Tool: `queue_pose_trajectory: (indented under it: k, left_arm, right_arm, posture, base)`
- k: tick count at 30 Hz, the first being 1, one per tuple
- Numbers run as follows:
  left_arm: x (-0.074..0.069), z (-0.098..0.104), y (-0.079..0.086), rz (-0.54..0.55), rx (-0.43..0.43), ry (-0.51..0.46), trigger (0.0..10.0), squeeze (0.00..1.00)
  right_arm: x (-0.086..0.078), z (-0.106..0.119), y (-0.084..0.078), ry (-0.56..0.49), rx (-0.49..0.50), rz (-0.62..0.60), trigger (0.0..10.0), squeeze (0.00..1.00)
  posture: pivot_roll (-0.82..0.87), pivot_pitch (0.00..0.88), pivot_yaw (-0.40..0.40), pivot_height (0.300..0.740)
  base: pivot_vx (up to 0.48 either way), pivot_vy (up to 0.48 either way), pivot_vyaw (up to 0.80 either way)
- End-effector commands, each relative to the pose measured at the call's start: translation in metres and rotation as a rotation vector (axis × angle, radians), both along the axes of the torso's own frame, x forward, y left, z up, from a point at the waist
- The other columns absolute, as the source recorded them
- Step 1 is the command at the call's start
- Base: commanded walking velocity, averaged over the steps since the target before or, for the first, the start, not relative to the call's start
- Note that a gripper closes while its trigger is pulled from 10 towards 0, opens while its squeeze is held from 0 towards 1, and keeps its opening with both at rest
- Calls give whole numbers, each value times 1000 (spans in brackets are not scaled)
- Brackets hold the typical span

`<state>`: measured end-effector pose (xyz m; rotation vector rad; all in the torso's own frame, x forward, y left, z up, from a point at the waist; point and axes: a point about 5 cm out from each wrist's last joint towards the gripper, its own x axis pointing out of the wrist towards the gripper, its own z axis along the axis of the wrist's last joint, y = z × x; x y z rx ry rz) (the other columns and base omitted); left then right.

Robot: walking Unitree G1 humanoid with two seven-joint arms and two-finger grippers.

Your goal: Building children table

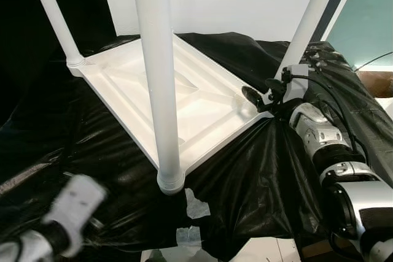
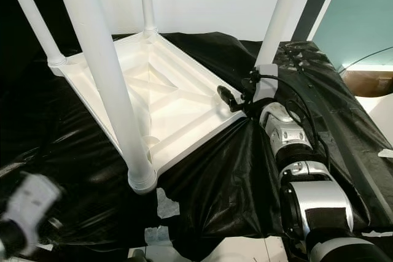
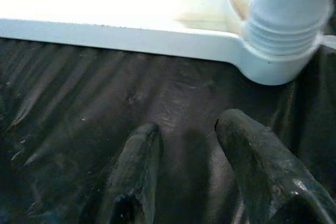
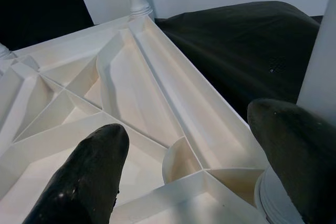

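White tabletop [image 2: 153, 99] upside down on black sheet [image 2: 233, 182], legs up. Right gripper [image 2: 236, 104] open at right corner, fingers either side of leg [image 2: 279, 16] base. Left gripper [image 3: 184, 171] open over sheet, just short of near-corner leg [image 1: 161, 78].

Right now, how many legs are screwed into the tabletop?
4. Near corner leg, far-left leg, far corner leg, and right-corner leg by the right gripper, all standing up from the upside-down white tabletop.
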<state>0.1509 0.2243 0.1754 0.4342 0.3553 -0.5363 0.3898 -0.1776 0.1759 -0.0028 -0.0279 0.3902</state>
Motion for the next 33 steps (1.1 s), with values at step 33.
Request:
queue_pose_trajectory:
  k: [33]
  left_arm:
    - [133, 51, 6, 142, -366, -466, 10000, 0]
  right_arm:
    - [-35, -64, 13, 86, -54, -81, 10000, 0]
  posture:
    - [154, 57, -75, 740]
  base:
    - [0, 0, 0]
